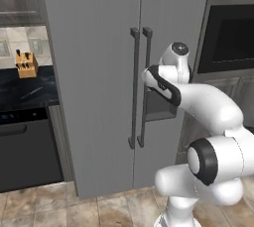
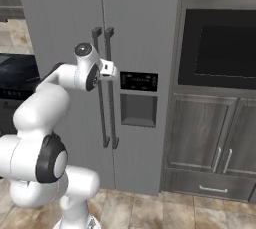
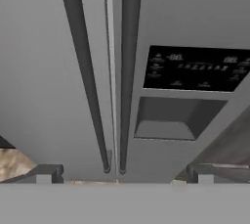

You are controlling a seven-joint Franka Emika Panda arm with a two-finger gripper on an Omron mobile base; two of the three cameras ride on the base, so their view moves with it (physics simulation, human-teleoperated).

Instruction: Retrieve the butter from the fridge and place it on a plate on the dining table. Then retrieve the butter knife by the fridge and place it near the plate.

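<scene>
The tall grey fridge (image 1: 94, 72) (image 2: 60, 23) (image 3: 44, 71) stands shut, both doors closed. Its two dark vertical bar handles (image 1: 140, 87) (image 2: 105, 98) (image 3: 85, 71) run side by side along the door seam. My gripper (image 2: 111, 70) (image 3: 122, 176) is open, with nothing between its fingers. It hovers just in front of the handles at about their upper third and points at the seam. In the hand view the two handles run down between my fingertips (image 3: 49, 173). The butter, the plate, the dining table and the butter knife are out of view.
An ice-and-water dispenser (image 2: 138, 109) (image 3: 176, 118) with a dark control panel (image 3: 195, 69) is set in the right door. A built-in oven (image 2: 220, 48) and dark cupboards (image 2: 215, 143) stand to the right. On the left, a knife block (image 1: 26, 65) sits on a black counter (image 1: 25, 89).
</scene>
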